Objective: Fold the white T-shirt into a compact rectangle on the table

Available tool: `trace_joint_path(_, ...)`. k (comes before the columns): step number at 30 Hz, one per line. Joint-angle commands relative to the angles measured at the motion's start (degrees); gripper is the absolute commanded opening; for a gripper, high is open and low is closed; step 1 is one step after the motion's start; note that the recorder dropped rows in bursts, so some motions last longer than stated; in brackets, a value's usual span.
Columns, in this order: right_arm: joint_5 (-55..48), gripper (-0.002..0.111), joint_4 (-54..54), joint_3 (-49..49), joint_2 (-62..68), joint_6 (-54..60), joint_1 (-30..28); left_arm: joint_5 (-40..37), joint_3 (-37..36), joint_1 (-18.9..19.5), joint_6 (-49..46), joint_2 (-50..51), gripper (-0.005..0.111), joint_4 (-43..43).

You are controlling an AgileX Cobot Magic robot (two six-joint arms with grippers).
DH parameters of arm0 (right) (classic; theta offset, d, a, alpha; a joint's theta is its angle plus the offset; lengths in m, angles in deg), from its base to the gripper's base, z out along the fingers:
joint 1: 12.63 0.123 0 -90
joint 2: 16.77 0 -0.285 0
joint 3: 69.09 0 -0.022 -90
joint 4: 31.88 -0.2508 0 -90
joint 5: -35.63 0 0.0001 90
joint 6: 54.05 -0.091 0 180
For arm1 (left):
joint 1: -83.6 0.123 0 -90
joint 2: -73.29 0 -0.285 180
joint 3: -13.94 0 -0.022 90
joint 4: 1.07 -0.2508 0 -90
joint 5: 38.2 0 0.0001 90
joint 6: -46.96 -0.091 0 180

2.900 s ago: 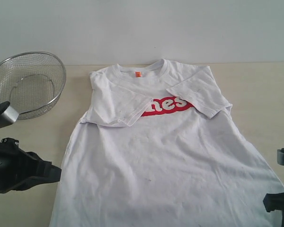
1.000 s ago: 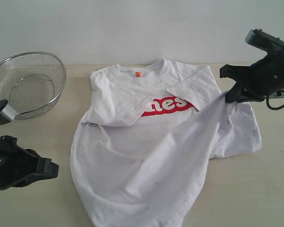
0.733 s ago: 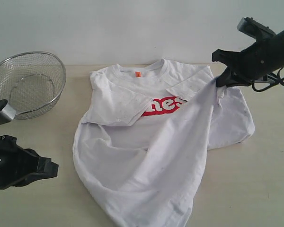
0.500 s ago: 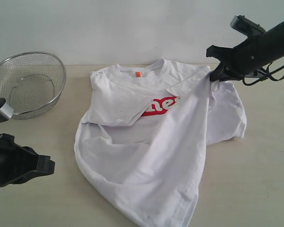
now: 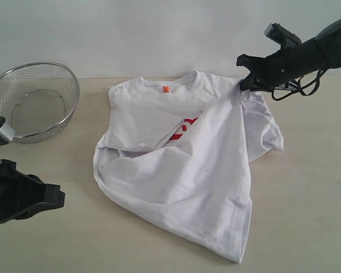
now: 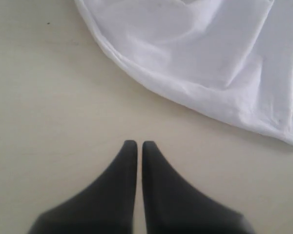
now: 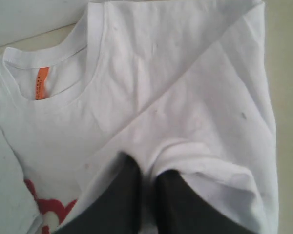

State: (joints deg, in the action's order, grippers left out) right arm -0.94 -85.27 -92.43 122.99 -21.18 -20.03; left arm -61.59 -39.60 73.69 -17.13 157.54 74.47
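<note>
This looks like a robotics lab or test station. A wide, pale cream bench (image 5: 307,199) runs up to a plain white wall (image 5: 159,34), and the whole scene is evenly lit. Two black robot arms work over the bench. The left arm (image 5: 17,196) sits low at the left of the exterior view. The right arm (image 5: 307,54) reaches in from the right, with exposed cabling looped beneath it. The few things set out read as trial props: one white T-shirt (image 5: 193,176) on the bench, and a round wire-mesh basket (image 5: 23,114) standing apart from it at the far left.
</note>
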Motion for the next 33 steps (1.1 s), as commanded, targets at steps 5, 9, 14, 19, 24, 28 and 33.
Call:
trace_joint_path(5,0.94,0.074,0.24,-0.75,-0.99,0.49,-0.02,-0.60,-0.25,0.11,0.26,-0.04,0.005,0.48)
trace_joint_path(9,-1.80,0.083,1.48,-0.75,-4.10,0.49,-0.02,-0.47,-0.25,0.11,0.26,-0.04,0.005,0.48)
trace_joint_path(14,-7.01,0.073,9.85,-0.75,-8.22,-3.69,-0.02,-1.23,-0.25,0.11,0.26,-0.04,0.005,0.48)
trace_joint_path(19,-13.38,0.019,24.05,-0.75,-10.13,-8.93,-0.02,-3.89,-0.25,0.11,0.26,-0.04,0.005,0.48)
trace_joint_path(24,-20.08,0.001,26.87,-0.75,-10.13,-8.26,-0.02,-8.91,1.52,0.11,0.01,5.23,0.005,3.12)
trace_joint_path(28,-21.78,0.001,26.87,-0.75,-10.13,-6.64,-0.02,-17.87,3.08,-4.19,-10.09,15.45,0.005,13.71)
trace_joint_path(33,-21.78,0.001,26.87,-0.75,-10.13,-5.09,-0.02,-18.48,11.44,-14.47,-15.60,27.35,0.005,20.56)
